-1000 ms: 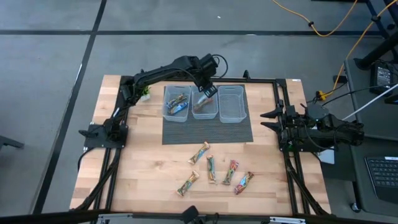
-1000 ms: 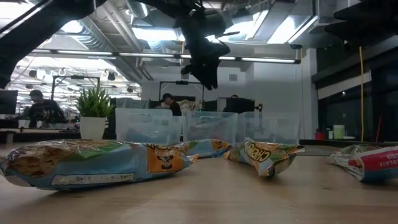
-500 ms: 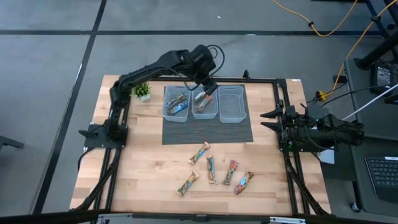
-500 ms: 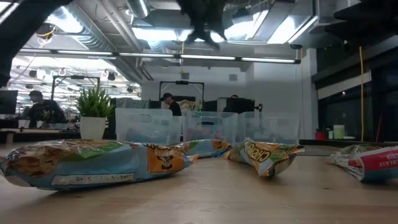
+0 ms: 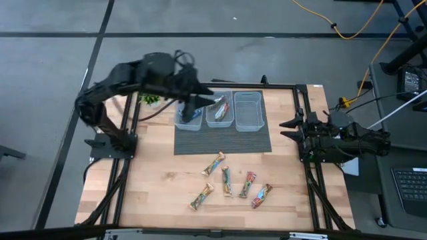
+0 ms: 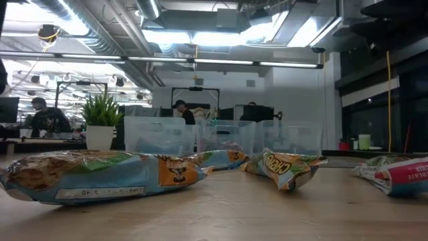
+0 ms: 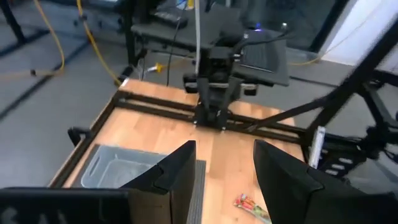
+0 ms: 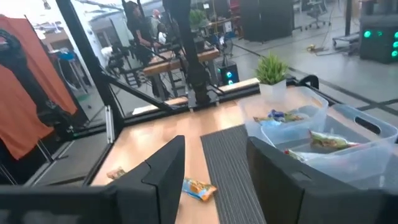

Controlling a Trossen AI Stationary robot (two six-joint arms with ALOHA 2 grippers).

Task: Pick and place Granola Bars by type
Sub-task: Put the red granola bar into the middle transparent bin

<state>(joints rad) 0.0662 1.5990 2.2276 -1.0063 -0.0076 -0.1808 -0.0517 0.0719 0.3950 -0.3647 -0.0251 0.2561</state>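
While the left end effector (image 5: 205, 101) hangs above the left bin (image 5: 187, 111), its fingers (image 7: 177, 174) stand spread apart with nothing between them. The right end effector (image 5: 288, 130) rests at the right edge of the worktop (image 5: 153, 180), its fingers (image 8: 163, 165) likewise parted and empty. Three clear bins stand side by side on a dark ribbed mat (image 5: 223, 139): the left bin holds granola bars, the middle bin (image 5: 219, 112) holds two bars (image 8: 328, 141), and the right bin (image 5: 249, 111) shows none. Five Granola Bars (image 5: 227, 181) lie loose on the bare wood, near the mat's front edge. A small potted plant (image 5: 150, 99) stands just beside the left bin, partly covered by the left arm.
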